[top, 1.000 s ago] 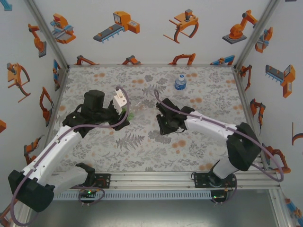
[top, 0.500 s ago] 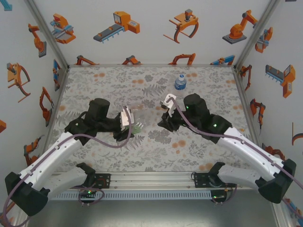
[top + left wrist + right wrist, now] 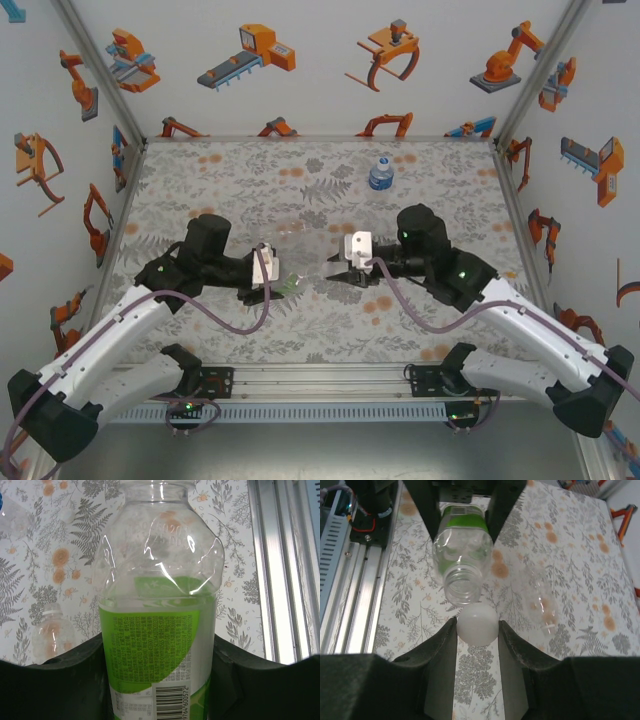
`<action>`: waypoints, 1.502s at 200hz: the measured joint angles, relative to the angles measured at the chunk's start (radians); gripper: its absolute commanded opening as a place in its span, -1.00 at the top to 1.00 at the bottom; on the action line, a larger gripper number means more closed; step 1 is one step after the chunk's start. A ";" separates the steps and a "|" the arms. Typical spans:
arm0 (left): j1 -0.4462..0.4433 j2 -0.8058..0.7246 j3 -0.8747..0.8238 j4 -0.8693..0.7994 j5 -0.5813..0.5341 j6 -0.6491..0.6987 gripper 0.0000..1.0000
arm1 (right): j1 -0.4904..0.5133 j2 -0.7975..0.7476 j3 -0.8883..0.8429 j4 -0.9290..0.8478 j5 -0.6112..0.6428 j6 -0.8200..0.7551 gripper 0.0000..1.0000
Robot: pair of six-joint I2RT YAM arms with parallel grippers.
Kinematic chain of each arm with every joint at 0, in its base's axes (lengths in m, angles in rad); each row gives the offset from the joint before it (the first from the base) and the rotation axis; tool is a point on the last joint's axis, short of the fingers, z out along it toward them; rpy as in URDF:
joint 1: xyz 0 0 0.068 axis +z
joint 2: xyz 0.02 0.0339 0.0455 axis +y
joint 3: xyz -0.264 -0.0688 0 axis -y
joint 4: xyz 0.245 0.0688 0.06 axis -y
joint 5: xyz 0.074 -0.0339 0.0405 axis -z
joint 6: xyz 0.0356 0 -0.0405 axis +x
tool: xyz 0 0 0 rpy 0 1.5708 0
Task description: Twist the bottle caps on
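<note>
Status: 0 of 3 caps confirmed on. Cap 1 is at the alignment stage, as far as I can judge.

The left gripper [image 3: 278,283] holds the small clear plastic bottle with the green label [image 3: 157,645] well above the floral-print table [image 3: 300,330]. The bottle is roughly horizontal, with its mouth pointing at the right arm. The left fingers [image 3: 60,680] clamp the label section from both sides. The mouth is open.

The right gripper [image 3: 338,272] pinches a tiny round white plastic cap [image 3: 477,624] between both its fingers [image 3: 440,650], gripping it by the rim. In the right wrist view the cap sits just in front of the bottle mouth, touching or nearly so; I can't tell which. It looks slightly off the neck axis, so my call is that it's not seated and no thread is engaged yet.

The plain transparent plastic bottle [image 3: 542,605] lies on its side on the table, near the held pair. Its neck is too washed out to tell if it's capped.

The small clear bottle with the blue label [image 3: 380,176] stands upright near the far edge, well apart from both grippers. Its top is too small to call.

Left to do, my read: line up, seat and spin this cap, then check the other 2 bottles.
</note>
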 measured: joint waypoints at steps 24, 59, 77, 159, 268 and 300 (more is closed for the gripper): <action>0.000 -0.002 0.000 -0.002 0.008 0.000 1.00 | 0.007 0.007 -0.013 0.034 -0.024 -0.014 0.86; 0.001 -0.005 0.000 -0.014 0.006 0.000 1.00 | 0.035 0.014 -0.016 0.069 -0.039 -0.015 0.89; 0.001 -0.005 0.000 -0.016 0.009 0.000 1.00 | 0.048 0.018 -0.019 0.095 -0.039 -0.014 0.91; 0.001 -0.006 0.000 -0.034 0.005 0.000 1.00 | 0.059 0.028 -0.026 0.105 -0.034 -0.031 1.00; 0.008 0.045 0.003 -0.129 0.048 0.020 1.00 | 0.122 0.069 -0.026 0.060 -0.011 -0.235 1.00; 0.008 0.078 0.017 -0.185 0.062 0.033 1.00 | 0.187 0.069 -0.024 0.027 0.079 -0.333 1.00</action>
